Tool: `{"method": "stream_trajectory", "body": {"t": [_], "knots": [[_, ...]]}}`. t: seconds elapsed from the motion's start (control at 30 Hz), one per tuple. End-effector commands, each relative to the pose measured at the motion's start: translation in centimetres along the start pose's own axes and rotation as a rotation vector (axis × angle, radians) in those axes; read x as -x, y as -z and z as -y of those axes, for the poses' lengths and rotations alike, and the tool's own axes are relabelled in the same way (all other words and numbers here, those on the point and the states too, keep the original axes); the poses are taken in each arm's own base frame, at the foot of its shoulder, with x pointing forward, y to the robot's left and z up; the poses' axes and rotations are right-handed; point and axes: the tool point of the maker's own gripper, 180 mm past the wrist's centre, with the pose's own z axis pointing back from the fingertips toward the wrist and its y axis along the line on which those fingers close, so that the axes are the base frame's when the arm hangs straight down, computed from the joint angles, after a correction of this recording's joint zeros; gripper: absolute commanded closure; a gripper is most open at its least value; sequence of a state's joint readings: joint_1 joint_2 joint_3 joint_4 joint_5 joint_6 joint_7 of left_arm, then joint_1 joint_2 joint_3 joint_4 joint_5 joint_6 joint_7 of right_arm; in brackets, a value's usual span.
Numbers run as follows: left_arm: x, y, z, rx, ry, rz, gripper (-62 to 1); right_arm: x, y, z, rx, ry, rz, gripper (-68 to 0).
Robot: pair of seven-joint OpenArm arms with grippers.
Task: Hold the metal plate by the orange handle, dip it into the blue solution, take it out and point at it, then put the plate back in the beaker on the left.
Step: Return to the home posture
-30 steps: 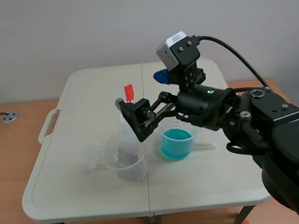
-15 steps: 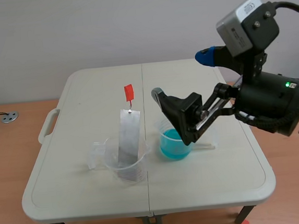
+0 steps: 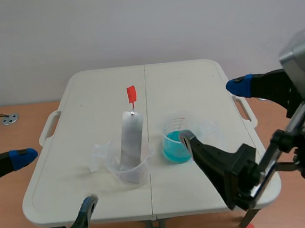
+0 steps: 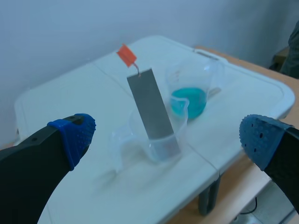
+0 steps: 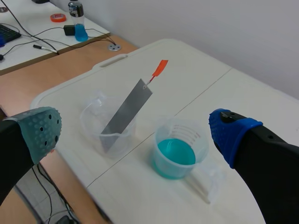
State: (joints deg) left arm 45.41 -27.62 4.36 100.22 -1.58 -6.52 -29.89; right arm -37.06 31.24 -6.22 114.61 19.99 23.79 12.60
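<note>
The metal plate (image 3: 131, 140) leans upright in the clear left beaker (image 3: 129, 168), its orange handle (image 3: 131, 93) sticking out at the top. The beaker of blue solution (image 3: 176, 145) stands just right of it. My right gripper (image 3: 214, 114) is open, off to the right of both beakers and holding nothing. My left gripper (image 3: 54, 180) is open at the table's near left edge. In the left wrist view the plate (image 4: 152, 109) and handle (image 4: 126, 54) lie ahead of the open gripper (image 4: 163, 137). The right wrist view shows plate (image 5: 126, 109), blue beaker (image 5: 176, 151) and open gripper (image 5: 135, 130).
The white folding table (image 3: 192, 78) has a centre seam and side handles. A clear plastic piece (image 5: 210, 179) lies beside the blue beaker. A desk with a small bottle (image 5: 80, 28), a tape roll (image 5: 58, 17) and cables stands beyond the table.
My right arm has drawn back from the plate's handle to the right and upward, leaving the plate standing in the left beaker. My left gripper has come into view at the lower left.
</note>
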Motion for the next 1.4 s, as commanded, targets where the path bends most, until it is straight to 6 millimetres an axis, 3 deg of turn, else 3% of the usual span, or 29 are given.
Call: {"method": "stream_trajectory", "body": {"t": [0.0,0.3,0.6,1.37], "knots": [[-1.1,0.4,0.3,0.003,-0.011,0.029,-62.3,-0.6,-0.5,-0.1,-0.003,0.005,0.025,-66.3],[-5.7,1.9,0.7,0.023,0.018,0.093,-62.3,0.3,-3.3,-1.5,0.001,0.055,0.002,-66.3],[-8.6,2.5,0.9,0.029,0.034,0.126,-62.3,0.8,-3.4,-1.6,0.002,0.058,-0.026,-66.3],[-8.7,2.6,0.9,0.030,0.038,0.121,-62.3,1.6,-3.4,-1.6,0.001,0.057,-0.070,-66.3]]}}
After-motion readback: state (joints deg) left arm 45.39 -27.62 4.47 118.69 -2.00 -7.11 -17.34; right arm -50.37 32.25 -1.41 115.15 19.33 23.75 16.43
